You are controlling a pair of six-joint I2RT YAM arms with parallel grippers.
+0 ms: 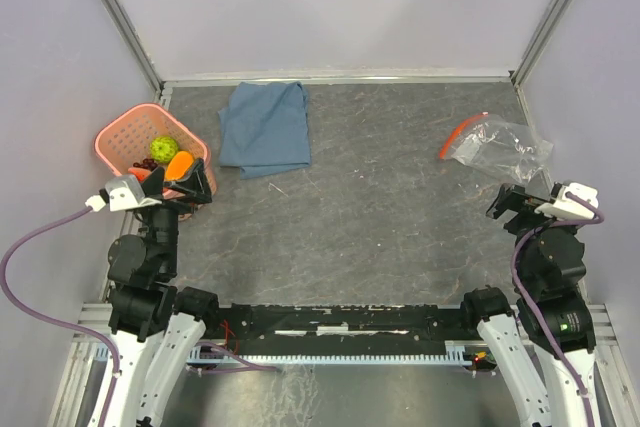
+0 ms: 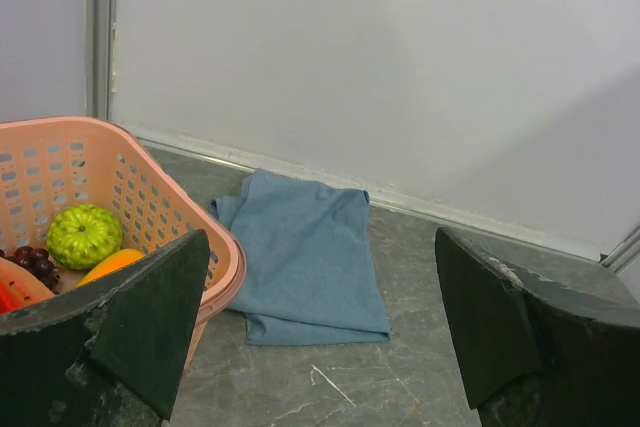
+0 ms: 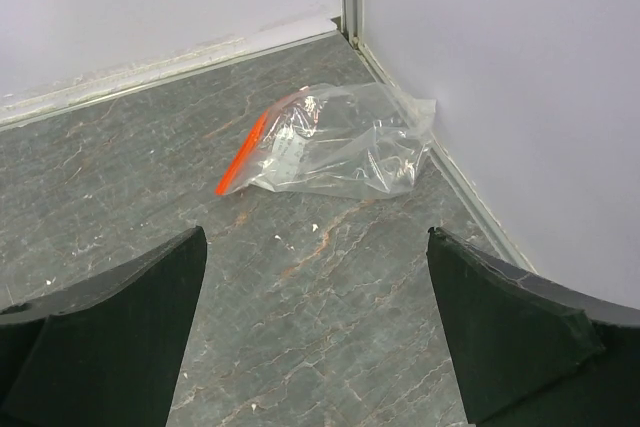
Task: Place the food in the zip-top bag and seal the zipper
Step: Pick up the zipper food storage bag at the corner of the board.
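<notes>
The food lies in a pink basket (image 1: pixel 118 132) at the far left: a yellow-green bumpy ball (image 1: pixel 164 149), an orange piece (image 1: pixel 179 164) and dark grapes (image 1: pixel 146 163). In the left wrist view the ball (image 2: pixel 84 235), grapes (image 2: pixel 33 263) and orange piece (image 2: pixel 113 264) show too. My left gripper (image 1: pixel 190 190) is open and empty beside the basket's near right side. The clear zip-top bag (image 1: pixel 498 147) with its orange-red zipper (image 1: pixel 456 135) lies flat at the far right; it also shows in the right wrist view (image 3: pixel 335 142). My right gripper (image 1: pixel 520 199) is open and empty just short of the bag.
A folded blue cloth (image 1: pixel 266 127) lies at the back between basket and bag, also in the left wrist view (image 2: pixel 305 257). Grey walls close in the table at the back and on both sides; the bag sits near the right wall (image 3: pixel 500 77).
</notes>
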